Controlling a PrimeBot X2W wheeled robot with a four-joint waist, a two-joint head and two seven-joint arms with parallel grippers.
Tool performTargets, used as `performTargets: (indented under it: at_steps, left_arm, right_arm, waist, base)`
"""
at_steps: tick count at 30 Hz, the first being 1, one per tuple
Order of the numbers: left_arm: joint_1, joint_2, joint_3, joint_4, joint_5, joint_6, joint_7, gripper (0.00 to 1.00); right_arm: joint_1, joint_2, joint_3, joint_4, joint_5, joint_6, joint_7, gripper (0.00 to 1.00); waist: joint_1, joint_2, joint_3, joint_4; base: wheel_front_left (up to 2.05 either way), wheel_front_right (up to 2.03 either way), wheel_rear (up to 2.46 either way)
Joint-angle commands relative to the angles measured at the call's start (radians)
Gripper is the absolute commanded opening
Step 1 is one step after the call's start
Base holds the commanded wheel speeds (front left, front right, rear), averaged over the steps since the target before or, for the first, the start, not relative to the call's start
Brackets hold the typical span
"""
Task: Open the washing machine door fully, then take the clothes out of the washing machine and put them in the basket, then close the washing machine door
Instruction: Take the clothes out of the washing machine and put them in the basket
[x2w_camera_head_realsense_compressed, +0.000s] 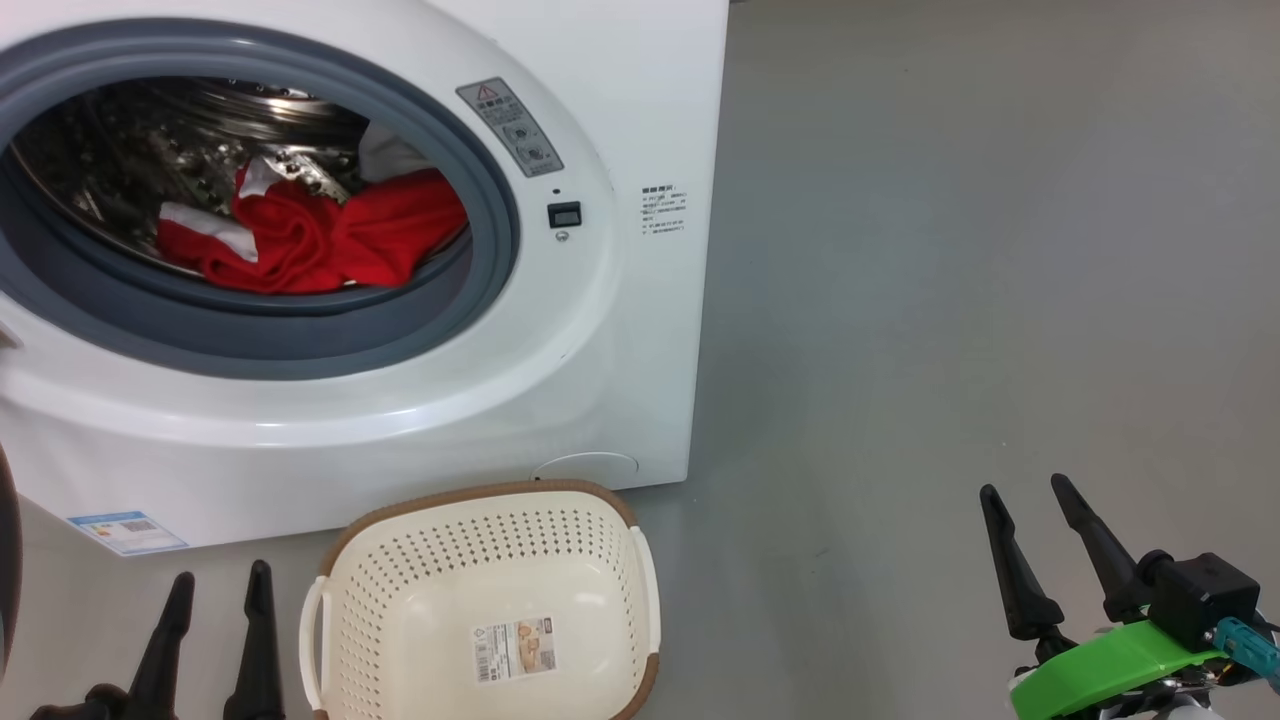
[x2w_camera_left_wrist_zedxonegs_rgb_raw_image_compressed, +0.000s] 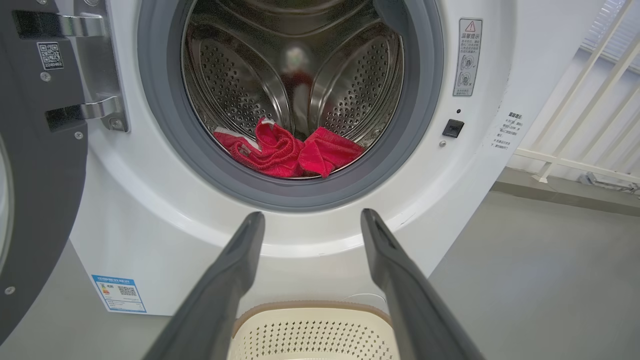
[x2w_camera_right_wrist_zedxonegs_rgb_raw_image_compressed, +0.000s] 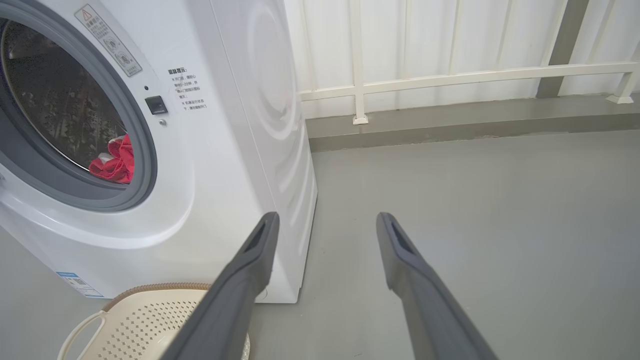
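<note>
Door-open step looks done: washing machine door (x2w_camera_left_wrist_zedxonegs_rgb_raw_image_compressed: 40, 190) is swung out at 9 o'clock of the left wrist view, inner side and hinges showing. I can't tell whether it's at full swing. Step in hand, my call, is start of unloading. The clothes (x2w_camera_head_realsense_compressed: 320, 240), a red and white heap, lie low in the drum (x2w_camera_left_wrist_zedxonegs_rgb_raw_image_compressed: 235, 85) toward its front, just behind the grey gasket (x2w_camera_head_realsense_compressed: 300, 335), at 11 o'clock in the head view. Washing machine (x2w_camera_head_realsense_compressed: 620, 330) takes the upper left. The basket (x2w_camera_head_realsense_compressed: 400, 560) sits on the floor (x2w_camera_head_realsense_compressed: 950, 300) just in front of the machine at 6 o'clock, with nothing in it but a sticker (x2w_camera_head_realsense_compressed: 515, 648). Left claw (x2w_camera_head_realsense_compressed: 222, 572) is at 7 o'clock, low, just beside the basket's left handle, fingers pointing up toward the opening, jaws spread wide, nothing held. Right claw (x2w_camera_head_realsense_compressed: 1025, 487) is at 4 o'clock, well apart from machine and basket, fingers tilted slightly toward 11, also spread wide and holding nothing. Both sit low and short of the machine, touching nothing. Next move likely: the left claw is lined up with the opening, so lift it over the gasket lip, reach into the drum, close on a fold of the red fabric, then pull back and down to the basket at 6 o'clock. Risk: loose cloth snagging on the gasket or coming out only in part.
</note>
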Motion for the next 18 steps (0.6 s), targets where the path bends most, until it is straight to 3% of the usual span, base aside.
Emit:
performTargets:
  at_steps: [1,18]
  left_arm:
    - [-0.032,0.016,0.036,-0.012,0.007,-0.003,-0.005,1.0]
    - [-0.068,0.006,0.034,0.029,0.008,-0.003,-0.005,1.0]
  right_arm:
    - [-0.006,-0.008,0.024,-0.023,-0.008,0.002,-0.012,1.0]
    - [-0.023,0.0,0.039,-0.024,-0.012,0.002,-0.012,1.0]
  waist:
    - [0.0,0.0,0.002,0.001]
    - [0.0,0.0,0.036,0.006]
  base:
    - [0.0,0.0,0.0]
    - [0.0,0.0,0.0]
